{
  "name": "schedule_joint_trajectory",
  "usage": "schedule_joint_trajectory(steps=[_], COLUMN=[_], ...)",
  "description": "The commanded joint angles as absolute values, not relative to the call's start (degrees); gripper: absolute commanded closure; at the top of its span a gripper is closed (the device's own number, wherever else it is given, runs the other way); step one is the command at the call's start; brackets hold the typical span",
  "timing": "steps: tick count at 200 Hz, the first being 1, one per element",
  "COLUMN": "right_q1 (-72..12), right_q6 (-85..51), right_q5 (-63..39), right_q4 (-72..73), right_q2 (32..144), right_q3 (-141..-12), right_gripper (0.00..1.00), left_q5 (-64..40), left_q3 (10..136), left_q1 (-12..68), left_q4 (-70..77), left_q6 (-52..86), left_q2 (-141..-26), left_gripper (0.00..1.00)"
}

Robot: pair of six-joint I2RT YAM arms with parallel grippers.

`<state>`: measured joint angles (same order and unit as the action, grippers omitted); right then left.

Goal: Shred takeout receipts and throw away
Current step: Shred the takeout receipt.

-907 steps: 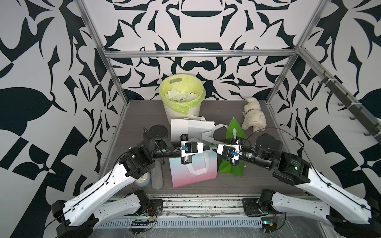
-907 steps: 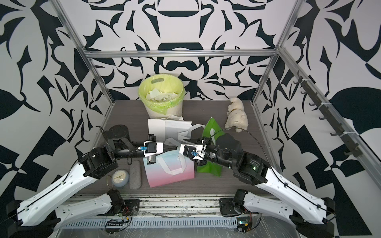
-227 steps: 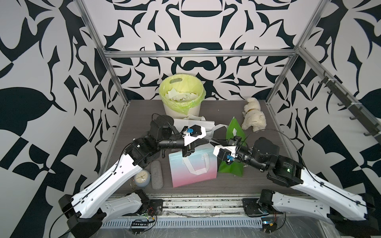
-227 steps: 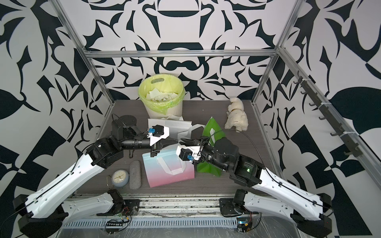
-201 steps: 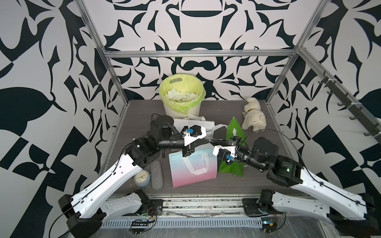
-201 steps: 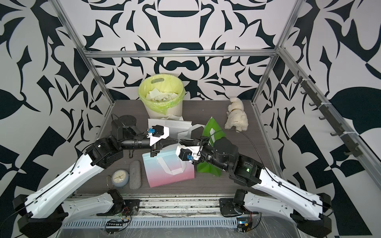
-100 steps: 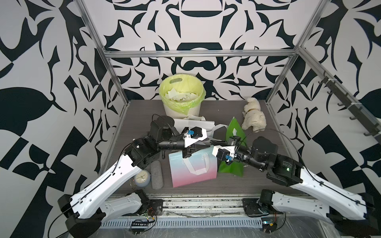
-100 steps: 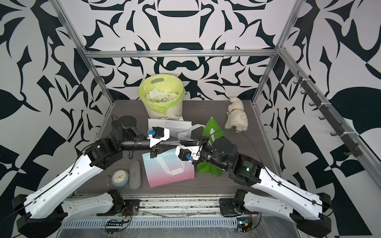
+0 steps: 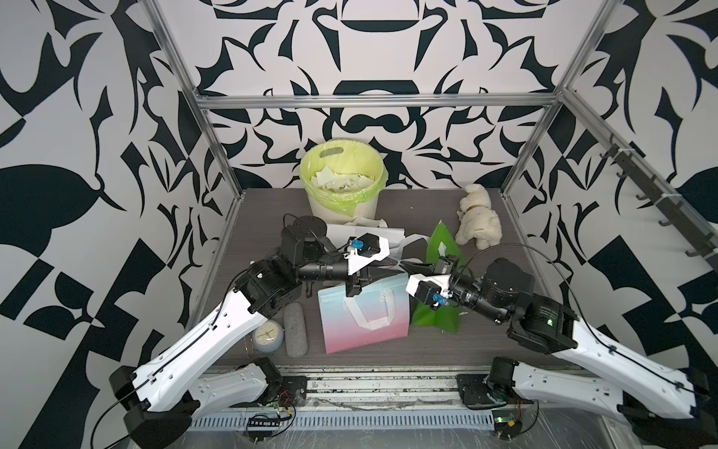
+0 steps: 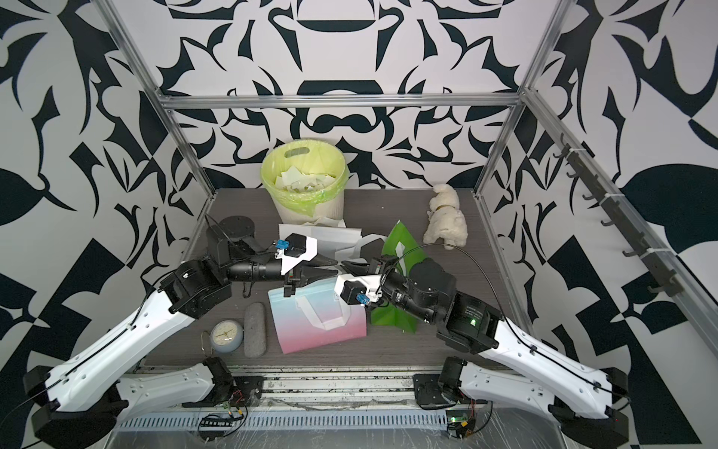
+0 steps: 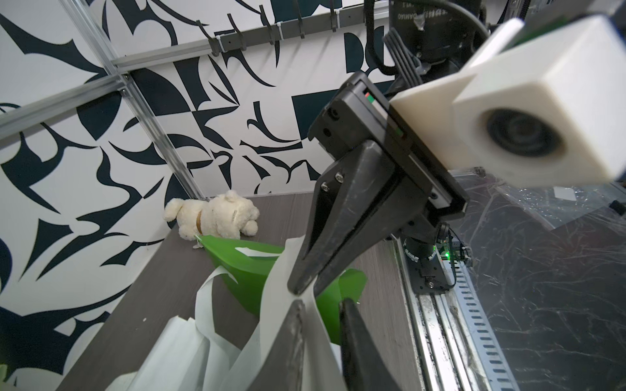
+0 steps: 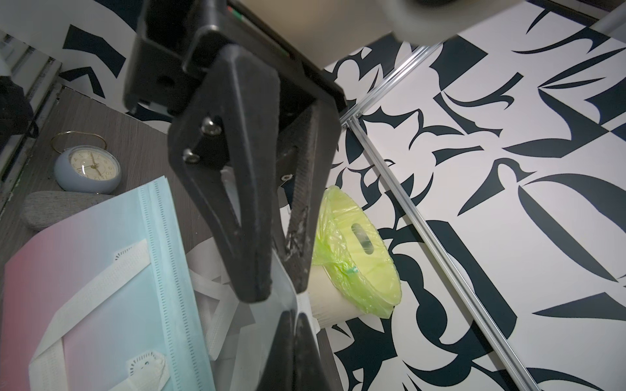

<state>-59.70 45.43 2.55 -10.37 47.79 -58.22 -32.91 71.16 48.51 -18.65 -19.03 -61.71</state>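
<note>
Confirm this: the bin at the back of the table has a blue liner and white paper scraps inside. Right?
No. The liner is yellow-green, not blue, as both top views show; the bin does stand at the back with white paper scraps inside.

Both top views look down from the front on one table [image 9: 423, 206]; wrist views sit close.

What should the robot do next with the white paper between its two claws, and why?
Probably close the left gripper on the receipt. Its fingers sit either side of the paper with a gap, while the right gripper is shut on it close beside them. With both pinching, they could pull apart to tear it for the lined bin.
</note>
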Motion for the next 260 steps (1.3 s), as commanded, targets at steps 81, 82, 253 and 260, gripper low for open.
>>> schedule_joint_trajectory(steps=[81, 82, 253, 260], right_q1=[-59.59, -59.59, -59.58, -59.59], right_q6=[45.58, 45.55, 44.82, 44.87], right_q5=[2.41, 2.39, 2.88, 2.91], right_q4=[-6.01, -6.04, -5.64, -5.55], right_q2=[46.42, 46.41, 45.79, 45.88], right_q3=[-57.48, -57.48, -57.13, -57.13], right_gripper=[1.00, 1.00, 1.00, 1.00], left_q5=[-35.10, -35.08, -32.35, -32.37], left_q3=[71.99, 71.99, 70.22, 70.13], left_q1=[48.67, 48.68, 48.69, 48.69], left_q4=[-14.84, -14.85, -14.32, -14.33], left_q6=[-15.64, -15.64, -16.26, -16.26], left_q2=[-63.19, -63.19, -62.53, -62.53], left_gripper=[0.97, 0.97, 0.84, 0.85])
